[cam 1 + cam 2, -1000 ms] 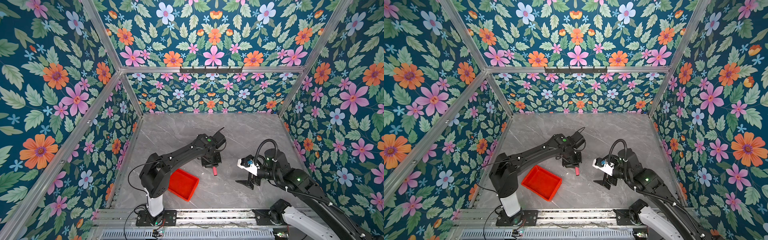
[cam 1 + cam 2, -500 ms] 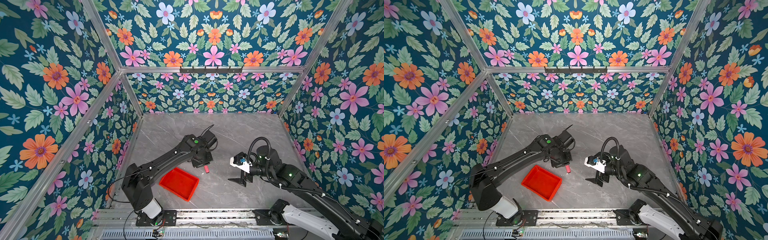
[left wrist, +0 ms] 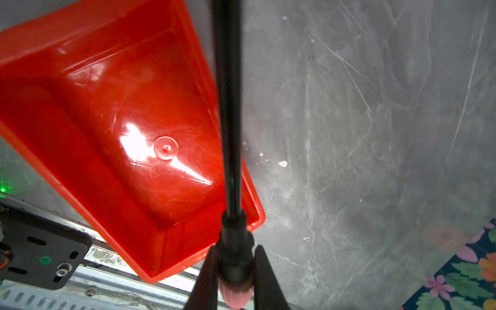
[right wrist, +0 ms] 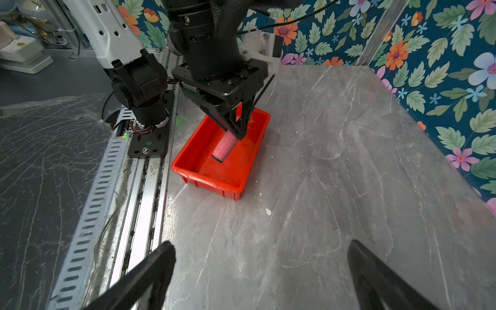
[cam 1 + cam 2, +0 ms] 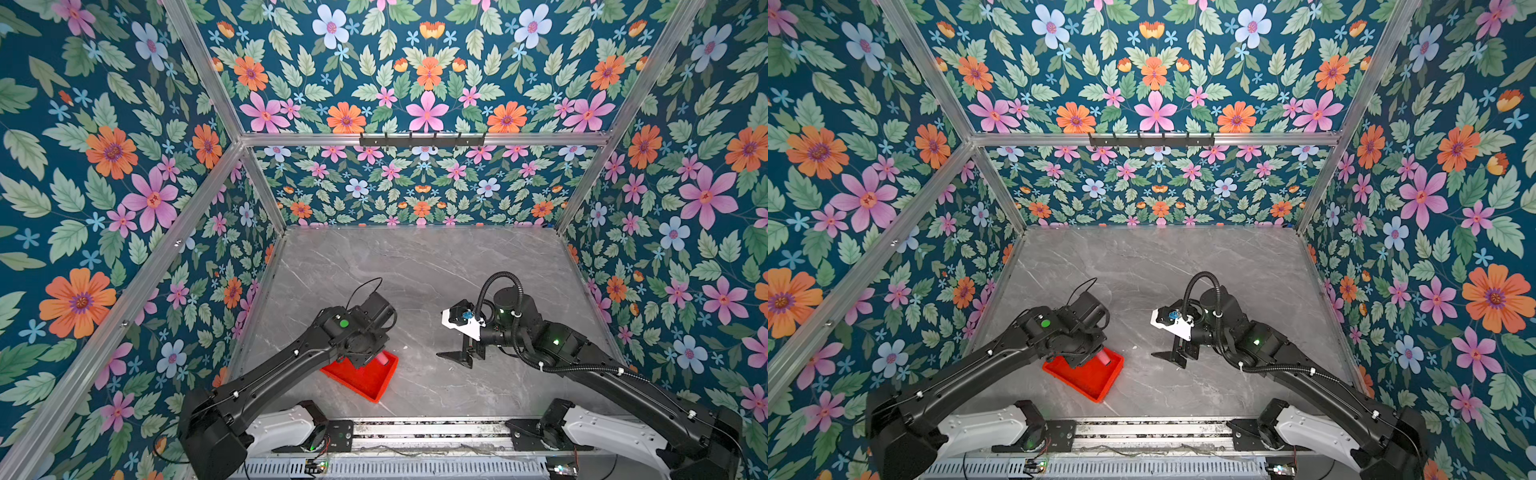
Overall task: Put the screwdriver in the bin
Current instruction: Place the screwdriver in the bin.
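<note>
The bin point(image 5: 368, 382) point(image 5: 1090, 378) is a red-orange tray near the table's front edge, left of centre. My left gripper point(image 3: 233, 251) point(image 4: 236, 128) is shut on the screwdriver where the black shaft point(image 3: 228, 107) meets the pinkish handle point(image 3: 236, 295). The handle point(image 4: 225, 146) point(image 5: 382, 358) point(image 5: 1104, 356) tilts down over the bin's inside, near its far right corner. The bin's floor point(image 3: 107, 107) is bare. In both top views my right gripper point(image 5: 459, 357) point(image 5: 1173, 356) point(image 4: 261, 257) stands open and holding nothing, low over the table to the right of the bin.
An aluminium rail point(image 5: 415, 432) with both arm bases runs along the front edge, close in front of the bin point(image 4: 214, 171). Floral walls point(image 5: 415, 187) enclose the grey marble table point(image 5: 415, 270) on three sides. Small white specks point(image 4: 268, 212) lie on the table near the bin.
My left arm has carried the screwdriver toward the front left, from above the bare table to above the bin. My right gripper has drifted a little to the left, still open.
</note>
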{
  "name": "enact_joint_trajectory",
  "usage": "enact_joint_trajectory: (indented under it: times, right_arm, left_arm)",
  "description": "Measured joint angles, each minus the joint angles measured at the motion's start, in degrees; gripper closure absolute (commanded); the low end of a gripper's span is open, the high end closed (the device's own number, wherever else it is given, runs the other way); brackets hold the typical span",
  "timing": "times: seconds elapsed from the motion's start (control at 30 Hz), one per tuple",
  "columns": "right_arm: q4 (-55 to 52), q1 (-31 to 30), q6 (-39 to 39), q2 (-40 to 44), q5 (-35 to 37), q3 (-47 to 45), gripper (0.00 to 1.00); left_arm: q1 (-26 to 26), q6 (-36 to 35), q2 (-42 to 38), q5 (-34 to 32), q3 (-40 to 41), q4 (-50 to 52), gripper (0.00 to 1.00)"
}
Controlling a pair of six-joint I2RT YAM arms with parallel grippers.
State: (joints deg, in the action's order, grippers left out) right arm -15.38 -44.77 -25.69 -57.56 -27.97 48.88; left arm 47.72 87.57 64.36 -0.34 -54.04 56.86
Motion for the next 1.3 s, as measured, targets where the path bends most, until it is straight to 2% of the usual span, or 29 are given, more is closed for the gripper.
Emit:
enact_joint_trajectory:
  times: [0.13,0.37,0.53,0.87,0.9,1.07,1.17,1.3]
  right_arm:
    - [0.8,0.0,-0.1,-1.5,-0.9,0.6,0.01]
    - [1.3,0.0,-0.2,-2.4,-1.9,1.3,0.01]
    - [1.0,0.0,-0.2,-1.7,-1.8,1.5,0.01]
    - [-0.9,-0.1,0.0,-0.1,-0.3,1.6,0.01]
    - [-1.1,-0.1,0.0,-0.1,-0.3,1.7,0.01]
    - [-1.1,-0.3,0.0,-0.1,0.1,1.7,0.01]
    - [-1.1,-0.4,0.1,-0.1,0.2,1.7,0.01]
    - [-1.1,-0.5,0.2,-0.1,0.2,1.7,0.01]
  left_arm:
    - [0.0,6.1,-3.7,0.0,6.1,-2.4,1.0]
    - [0.0,12.8,-4.6,2.5,15.4,-10.0,1.0]
    - [-0.8,15.7,-4.2,5.2,20.7,-16.7,1.0]
    - [-3.1,16.6,-2.8,7.9,23.7,-23.0,1.0]
    - [-3.3,16.6,-2.7,7.9,23.7,-23.2,0.97]
    - [-3.5,15.4,-2.1,7.7,20.7,-21.2,0.66]
    - [-3.6,15.0,-2.0,6.8,18.1,-18.9,0.57]
    - [-3.6,14.0,-1.6,5.5,15.9,-16.4,0.52]
